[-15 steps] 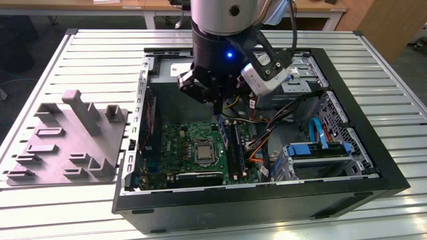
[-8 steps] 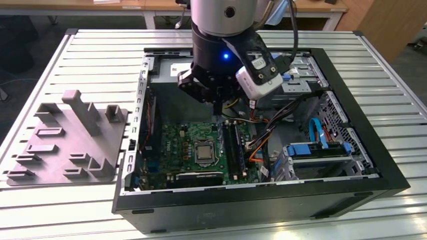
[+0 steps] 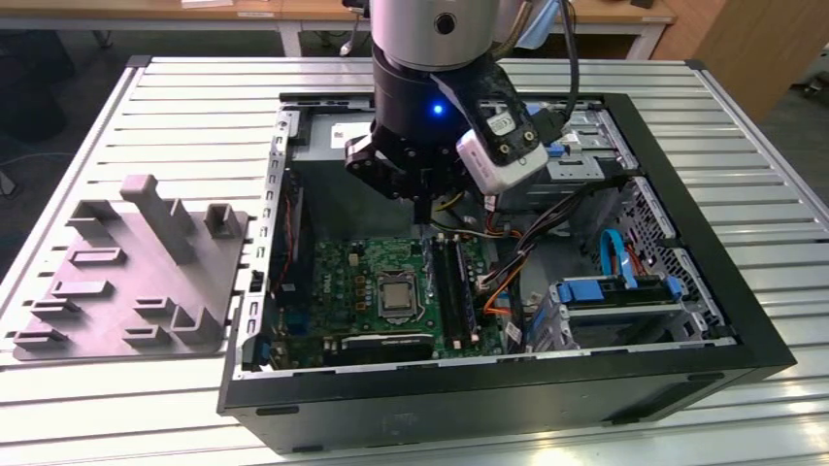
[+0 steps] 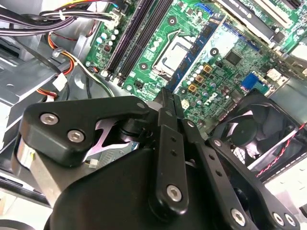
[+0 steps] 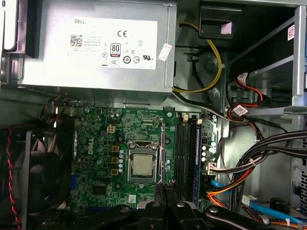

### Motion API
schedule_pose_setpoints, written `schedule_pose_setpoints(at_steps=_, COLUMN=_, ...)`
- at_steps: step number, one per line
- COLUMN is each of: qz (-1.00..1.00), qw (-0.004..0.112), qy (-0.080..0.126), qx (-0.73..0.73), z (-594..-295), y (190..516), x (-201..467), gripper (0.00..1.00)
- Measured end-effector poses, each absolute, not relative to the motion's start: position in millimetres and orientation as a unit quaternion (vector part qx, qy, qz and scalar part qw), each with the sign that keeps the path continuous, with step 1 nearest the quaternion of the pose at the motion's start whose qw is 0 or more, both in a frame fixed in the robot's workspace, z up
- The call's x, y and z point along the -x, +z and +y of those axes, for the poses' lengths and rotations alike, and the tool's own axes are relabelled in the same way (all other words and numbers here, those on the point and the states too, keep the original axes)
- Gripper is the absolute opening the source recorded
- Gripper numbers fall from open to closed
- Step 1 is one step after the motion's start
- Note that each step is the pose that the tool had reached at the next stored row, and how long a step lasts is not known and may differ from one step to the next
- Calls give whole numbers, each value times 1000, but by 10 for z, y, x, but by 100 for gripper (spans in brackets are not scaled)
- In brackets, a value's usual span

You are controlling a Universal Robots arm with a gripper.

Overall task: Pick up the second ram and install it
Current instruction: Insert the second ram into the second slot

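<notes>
Hand (image 3: 424, 216): fingers together, clamped on a thin dark strip seen edge-on in the second wrist view, taken as the ram (image 4: 164, 95). Ram hangs in the air above the motherboard (image 3: 348, 282), apart from it, near the slots (image 5: 181, 158), toward the power supply (image 5: 96, 48). All this sits inside the open case (image 3: 764, 354), mid-bench (image 3: 725, 116). Grey holder (image 3: 130, 282) lies by the bench's edge on the exterior view's left.
</notes>
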State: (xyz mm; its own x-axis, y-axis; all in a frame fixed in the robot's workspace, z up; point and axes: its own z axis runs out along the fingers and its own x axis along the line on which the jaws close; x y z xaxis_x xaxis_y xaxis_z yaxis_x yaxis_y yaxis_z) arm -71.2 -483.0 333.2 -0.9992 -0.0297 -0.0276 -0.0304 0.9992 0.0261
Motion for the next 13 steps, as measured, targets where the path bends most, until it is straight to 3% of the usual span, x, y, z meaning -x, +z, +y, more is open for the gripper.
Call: schedule_pose_setpoints(at_steps=13, qz=1000, qw=14, qy=13, qx=15, z=-4830, y=3299, x=615, gripper=12)
